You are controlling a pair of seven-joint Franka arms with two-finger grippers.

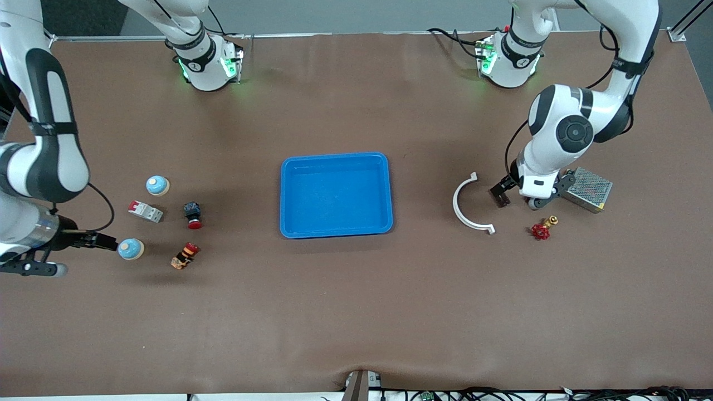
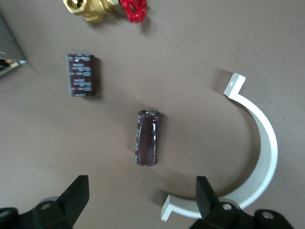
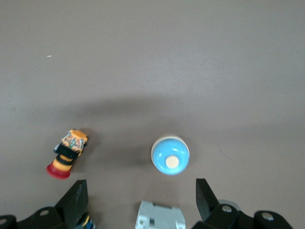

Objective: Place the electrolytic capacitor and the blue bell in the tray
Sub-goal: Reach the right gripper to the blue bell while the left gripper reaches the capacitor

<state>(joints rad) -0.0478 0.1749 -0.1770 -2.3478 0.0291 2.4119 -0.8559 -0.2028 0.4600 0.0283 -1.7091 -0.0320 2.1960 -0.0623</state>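
Note:
The bright-blue tray [image 1: 289,195] lies mid-table with nothing in it. Two dark electrolytic capacitors [image 2: 148,137] [image 2: 82,75] lie on their sides under the left arm, which hides them in the front view. My left gripper [image 1: 499,196] [image 2: 143,180] hangs open over the table just short of the nearer capacitor. Two blue bells stand toward the right arm's end, one [image 1: 157,185] farther from the front camera than the other [image 1: 131,249] [image 3: 170,156]. My right gripper [image 1: 106,243] [image 3: 140,186] is open in the air beside that nearer bell, holding nothing.
A white curved bracket [image 1: 465,206] [image 2: 259,157], a brass valve with a red handle [image 1: 543,228] [image 2: 102,7] and a metal mesh box [image 1: 587,189] surround the left gripper. A grey circuit breaker [image 1: 146,211] [image 3: 159,217], a black-and-red button [image 1: 193,215] and an orange-and-red button [image 1: 185,255] [image 3: 66,153] lie near the bells.

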